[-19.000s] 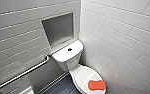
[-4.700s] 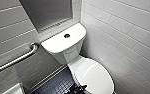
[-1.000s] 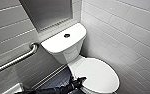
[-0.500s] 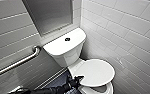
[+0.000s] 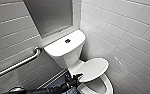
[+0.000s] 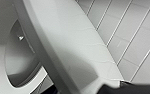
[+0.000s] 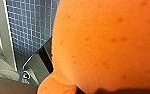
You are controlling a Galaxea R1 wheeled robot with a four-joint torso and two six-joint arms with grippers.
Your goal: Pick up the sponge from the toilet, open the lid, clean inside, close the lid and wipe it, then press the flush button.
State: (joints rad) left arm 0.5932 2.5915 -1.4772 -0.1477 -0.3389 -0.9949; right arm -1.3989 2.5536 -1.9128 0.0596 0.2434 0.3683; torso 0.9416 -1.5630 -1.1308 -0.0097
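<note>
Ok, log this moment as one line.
lid: partly raised off toilet | left gripper: at lid's edge | sponge: off the lid, close-up in right wrist view

You had bright, even light, mild glare on the lid, blurred wrist feeds, sponge out of focus.

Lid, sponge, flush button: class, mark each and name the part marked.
Lid [image 5: 94,68]: head view, middle of its white face.
Sponge [image 7: 111,42]: right wrist view, middle of its orange surface.
Flush button [image 5: 67,40]: head view, its dark centre.
</note>
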